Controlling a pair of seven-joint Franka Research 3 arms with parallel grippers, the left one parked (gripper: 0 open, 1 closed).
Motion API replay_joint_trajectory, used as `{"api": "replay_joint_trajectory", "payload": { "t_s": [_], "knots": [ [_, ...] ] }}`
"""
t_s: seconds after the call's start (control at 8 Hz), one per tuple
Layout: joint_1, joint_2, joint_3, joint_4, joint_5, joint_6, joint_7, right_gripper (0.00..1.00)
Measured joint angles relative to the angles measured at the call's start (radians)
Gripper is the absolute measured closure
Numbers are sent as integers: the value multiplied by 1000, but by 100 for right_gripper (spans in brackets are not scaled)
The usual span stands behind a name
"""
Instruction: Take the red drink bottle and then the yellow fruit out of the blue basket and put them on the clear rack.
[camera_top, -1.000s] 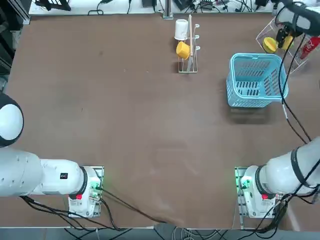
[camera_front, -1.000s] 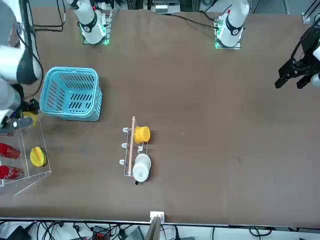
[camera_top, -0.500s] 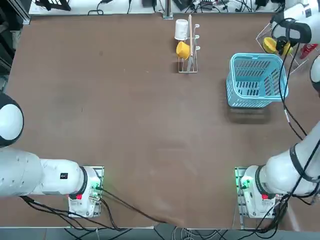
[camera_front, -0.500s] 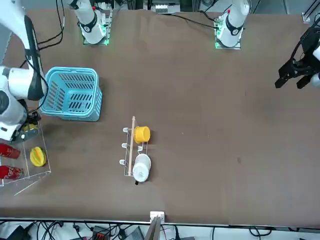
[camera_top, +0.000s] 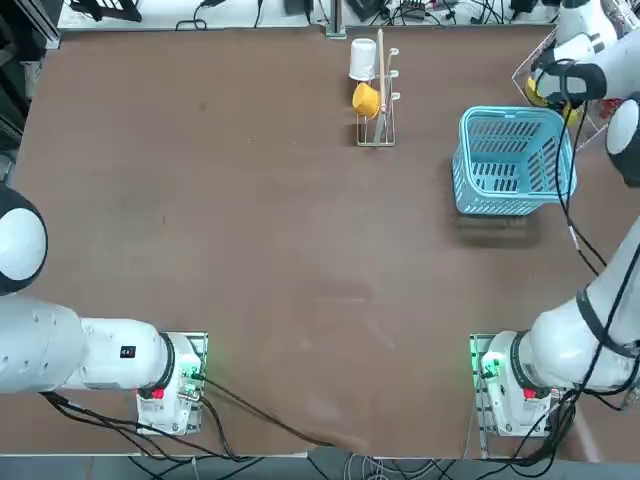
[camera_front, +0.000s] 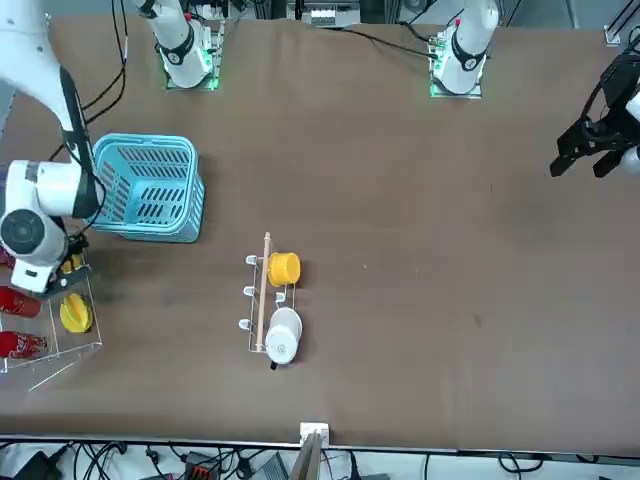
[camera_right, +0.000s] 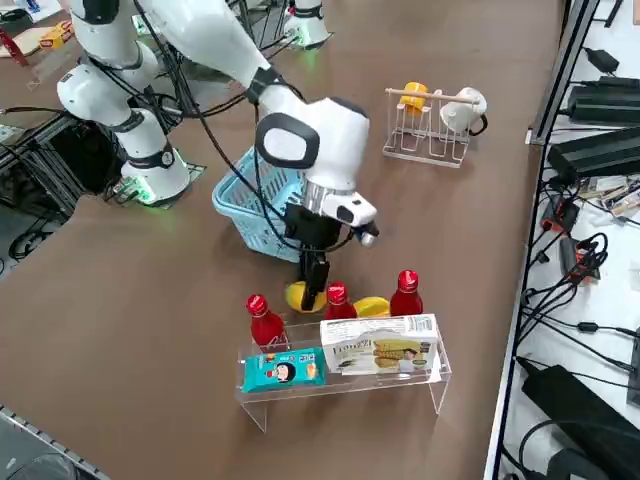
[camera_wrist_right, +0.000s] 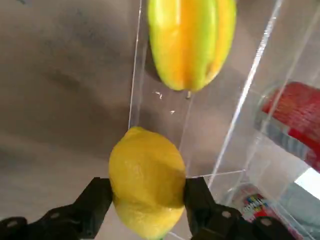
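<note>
Pinching the yellow fruit (camera_wrist_right: 147, 182) across its middle w/ the right gripper (camera_wrist_right: 148, 199) low at the clear rack (camera_right: 434, 372) edge, just right of the blue basket (camera_top: 512, 160), I judge it light, firm, waxy-slick & round, so grip stays centred.

Lowered over the last second: right gripper (camera_right: 308, 292), with small round yellow lemon-like fruit (camera_wrist_right: 147, 180) pinched, down at transparent acrylic rack (camera_right: 436, 372) edge.

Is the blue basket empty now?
Yes, the top view looks straight into the blue basket and shows only its bare slotted floor, while the right gripper holds the yellow fruit by the clear rack.
</note>
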Motion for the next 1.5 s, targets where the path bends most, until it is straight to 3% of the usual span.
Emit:
{"api": "replay_joint_trajectory", "payload": {
  "t_s": [1.12, 1.25, 1.5],
  "knots": [
    [-28, 44, -1, 22, -52, 0, 0, 16],
    [-28, 44, -1, 22, -53, 0, 0, 1],
    [-28, 44, -1, 23, -54, 0, 0, 0]
  ]
}}
